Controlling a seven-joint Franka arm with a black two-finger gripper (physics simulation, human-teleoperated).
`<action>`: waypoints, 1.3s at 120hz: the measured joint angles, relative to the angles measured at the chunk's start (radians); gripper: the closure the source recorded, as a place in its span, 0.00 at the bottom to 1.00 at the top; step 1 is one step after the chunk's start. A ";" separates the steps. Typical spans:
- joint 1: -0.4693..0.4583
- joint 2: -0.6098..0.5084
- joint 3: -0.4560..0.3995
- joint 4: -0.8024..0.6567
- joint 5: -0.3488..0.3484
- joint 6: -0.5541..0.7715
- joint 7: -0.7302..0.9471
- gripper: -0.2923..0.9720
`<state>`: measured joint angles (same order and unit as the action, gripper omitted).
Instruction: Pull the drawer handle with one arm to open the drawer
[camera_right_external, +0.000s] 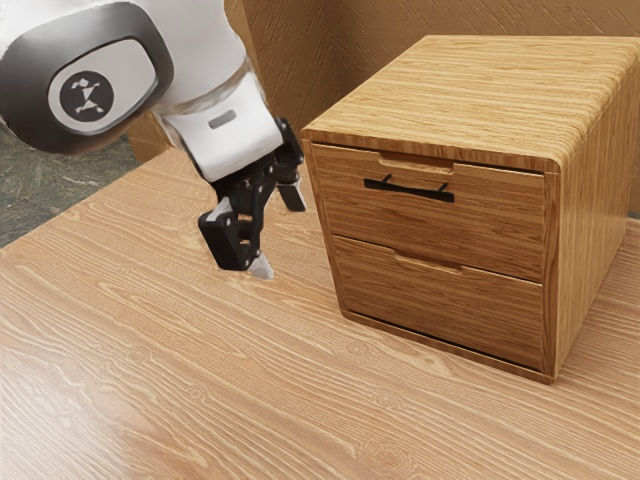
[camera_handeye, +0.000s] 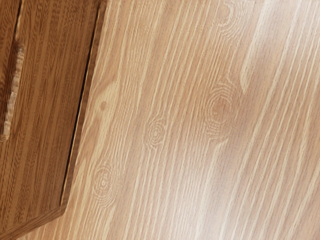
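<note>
drawer cabinet (camera_right_external: 470, 90): oak-grain wood, satin. handle (camera_right_external: 408, 188) on its front: matt black. counter (camera_right_external: 150, 380) beneath cabinet: pale wood, faint sheen. end effector (camera_right_external: 270, 232): matt black.

Arm (camera_right_external: 100, 70): upper links cut off by exterior view's left and top edges. Gripper (camera_right_external: 278, 237): far finger's base hidden behind hand body. Cabinet (camera_right_external: 480, 90): side panel cropped at exterior view's right edge; back hidden. Drawer handle (camera_right_external: 408, 188): mounts too small to read. Wrist view: cabinet front cropped by picture edge; pale strip (camera_handeye: 12, 90) on it blurred, cut short, identity unclear. Desk (camera_right_external: 150, 380): runs past exterior view's left, right and bottom edges.
</note>
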<state>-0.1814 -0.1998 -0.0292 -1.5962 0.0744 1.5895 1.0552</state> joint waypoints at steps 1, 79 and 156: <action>-0.001 0.002 -0.007 -0.001 0.004 0.014 0.011 0.23; 0.041 0.250 -0.102 0.178 -0.108 0.337 0.453 0.60; 0.125 0.321 -0.092 0.241 -0.147 0.343 0.517 0.62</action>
<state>-0.0561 0.1207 -0.1212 -1.3555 -0.0721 1.9324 1.5722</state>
